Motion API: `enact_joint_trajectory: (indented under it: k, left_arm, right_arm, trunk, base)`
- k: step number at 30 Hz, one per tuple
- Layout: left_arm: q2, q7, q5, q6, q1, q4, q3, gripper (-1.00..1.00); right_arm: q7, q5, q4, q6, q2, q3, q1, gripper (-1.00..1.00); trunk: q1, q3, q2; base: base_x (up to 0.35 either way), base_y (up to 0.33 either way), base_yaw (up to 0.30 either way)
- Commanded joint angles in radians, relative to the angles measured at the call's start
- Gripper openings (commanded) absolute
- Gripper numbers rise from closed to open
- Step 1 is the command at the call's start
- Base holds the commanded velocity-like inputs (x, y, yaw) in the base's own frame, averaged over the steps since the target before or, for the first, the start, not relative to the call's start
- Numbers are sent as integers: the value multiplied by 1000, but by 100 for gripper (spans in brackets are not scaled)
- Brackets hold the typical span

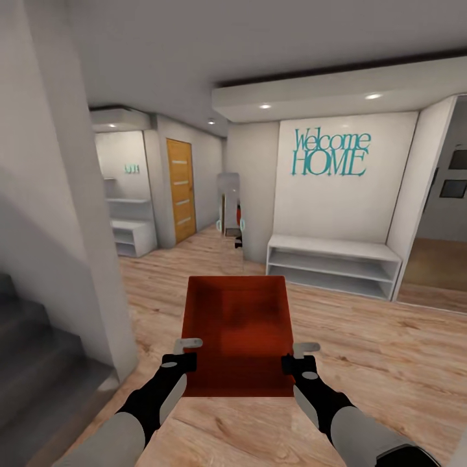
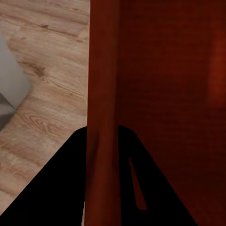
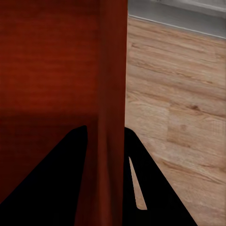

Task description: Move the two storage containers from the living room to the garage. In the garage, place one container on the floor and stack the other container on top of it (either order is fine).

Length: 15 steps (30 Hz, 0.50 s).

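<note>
One orange-red storage container (image 1: 239,334) hangs in the air in front of the robot, held level above the light wood plank floor (image 1: 389,363), its open top up and its inside bare. The left gripper (image 1: 187,351) pinches the left wall near the robot's end, and the right gripper (image 1: 299,356) pinches the right wall opposite. In the left wrist view the red wall (image 2: 102,117) runs straight between the two dark fingers (image 2: 56,188), one finger inside the bin and one outside, clamped on it; the right wrist view shows the same hold on the other wall (image 3: 112,117), with planks passing beyond it.

Past the bin stands a low white shelf bench (image 1: 334,264) against a white wall bearing teal lettering, "Welcome HOME" (image 1: 331,153). To the left of that, down a short hall, is an orange wooden door (image 1: 181,190). Nearer on the left a pale pillar (image 1: 58,194) rises beside grey stairs (image 1: 39,370).
</note>
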Motion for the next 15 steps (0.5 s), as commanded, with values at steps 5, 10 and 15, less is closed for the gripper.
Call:
enact_joint_trajectory:
  k: [5,10,15]
  left_arm:
    - [0,15,42,-34,-1,-21,13,-100]
    - [0,15,42,-34,-1,-21,13,-100]
    - [0,15,41,-34,-1,-21,13,-100]
  right_arm:
    - [-2,-15,3,-5,19,-19,0,-100]
    - [-2,-15,3,-8,20,-19,0,-100]
    - [-2,-15,3,-8,19,-19,0,-100]
  trunk:
    - [1,-2,-1]
    - [1,-2,-1]
    - [1,-2,-1]
  base:
    - [326,0,0]
    - [326,0,0]
    - [326,0,0]
